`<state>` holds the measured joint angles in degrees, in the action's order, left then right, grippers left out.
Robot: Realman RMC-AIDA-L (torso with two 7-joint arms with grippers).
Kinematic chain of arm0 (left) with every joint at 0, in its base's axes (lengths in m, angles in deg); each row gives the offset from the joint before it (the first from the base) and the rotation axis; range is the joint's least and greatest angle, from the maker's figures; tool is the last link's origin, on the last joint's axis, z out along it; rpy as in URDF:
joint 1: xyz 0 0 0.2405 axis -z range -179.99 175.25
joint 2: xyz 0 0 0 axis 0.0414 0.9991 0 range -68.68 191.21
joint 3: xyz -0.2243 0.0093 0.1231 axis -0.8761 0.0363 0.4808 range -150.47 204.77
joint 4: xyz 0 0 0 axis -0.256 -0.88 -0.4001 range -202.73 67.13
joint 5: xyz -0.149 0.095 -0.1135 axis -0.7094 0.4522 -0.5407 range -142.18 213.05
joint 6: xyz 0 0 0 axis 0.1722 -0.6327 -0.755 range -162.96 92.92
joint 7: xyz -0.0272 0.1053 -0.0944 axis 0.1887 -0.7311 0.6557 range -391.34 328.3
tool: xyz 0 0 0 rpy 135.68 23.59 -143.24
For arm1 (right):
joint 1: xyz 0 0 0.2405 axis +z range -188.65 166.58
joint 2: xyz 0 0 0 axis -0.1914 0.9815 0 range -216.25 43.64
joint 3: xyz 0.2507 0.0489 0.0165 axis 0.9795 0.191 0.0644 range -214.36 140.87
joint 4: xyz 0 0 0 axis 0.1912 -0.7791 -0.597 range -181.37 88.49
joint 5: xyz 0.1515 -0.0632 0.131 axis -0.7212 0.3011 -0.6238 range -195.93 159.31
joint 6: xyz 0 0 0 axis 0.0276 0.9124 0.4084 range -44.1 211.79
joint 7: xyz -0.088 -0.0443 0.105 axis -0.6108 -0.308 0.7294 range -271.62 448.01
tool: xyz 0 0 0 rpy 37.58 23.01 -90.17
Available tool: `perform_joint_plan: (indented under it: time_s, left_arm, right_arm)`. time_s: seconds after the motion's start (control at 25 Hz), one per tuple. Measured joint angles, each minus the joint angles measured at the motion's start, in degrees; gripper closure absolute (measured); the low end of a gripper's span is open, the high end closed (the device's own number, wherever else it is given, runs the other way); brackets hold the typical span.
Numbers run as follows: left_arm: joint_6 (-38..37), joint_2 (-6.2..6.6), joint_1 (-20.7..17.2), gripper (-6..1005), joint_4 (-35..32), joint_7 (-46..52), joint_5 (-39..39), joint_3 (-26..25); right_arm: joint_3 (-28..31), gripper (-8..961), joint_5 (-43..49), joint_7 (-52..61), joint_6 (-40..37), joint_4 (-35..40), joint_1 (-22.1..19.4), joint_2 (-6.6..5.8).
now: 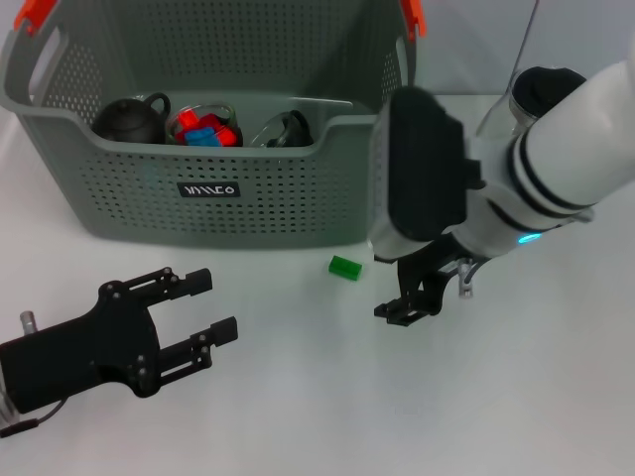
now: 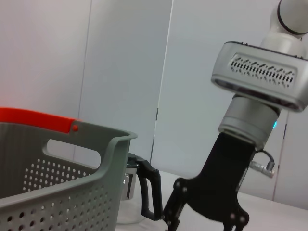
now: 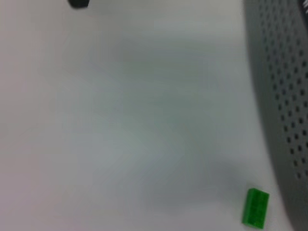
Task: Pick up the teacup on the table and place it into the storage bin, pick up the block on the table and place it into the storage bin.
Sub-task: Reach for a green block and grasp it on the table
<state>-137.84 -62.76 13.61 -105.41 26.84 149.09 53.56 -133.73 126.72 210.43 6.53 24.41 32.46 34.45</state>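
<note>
Just beside block (image 1: pixel 345 267), right gripper (image 1: pixel 409 303) hovers.

A plain white desk (image 1: pixel 298 416) fills the scene, smooth and matte, with soft grey shadows lying across it. Behind the desk stands a pale grey-white wall (image 2: pixel 120 72) made of tall flat panels. Thin dark vertical seams (image 2: pixel 163 77) divide one panel from the next. The light is even and diffuse, with no hard glare and no bright spots on the desk surface.
</note>
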Motion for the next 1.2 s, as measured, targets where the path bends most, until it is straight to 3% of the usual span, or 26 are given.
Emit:
perform_joint_plan:
  time_s: [0.32, 0.56, 0.88, 1.2]
  left_arm:
    - [-0.01, 0.02, 0.06, 372, 0.15, 0.0, 0.01, -0.56]
    - [-0.01, -0.05, -0.01, 372, 0.17, 0.0, 0.04, -0.65]
    - [0.14, -0.08, 0.02, 372, 0.37, 0.0, 0.08, -0.67]
    - [0.64, -0.15, 0.02, 372, 0.7, 0.0, 0.08, -0.66]
  right_arm:
    - [-5.66, 280, -0.53, 0.78, 6.18, -8.63, 4.53, 0.16]
    - [-9.56, 279, -0.95, 1.29, 10.61, -10.34, 5.21, 0.19]
    - [-10.69, 279, -2.85, 2.03, 13.4, -12.26, 5.92, 0.29]
    - [-10.33, 280, -8.43, 3.19, 17.84, -24.12, 11.57, 0.27]
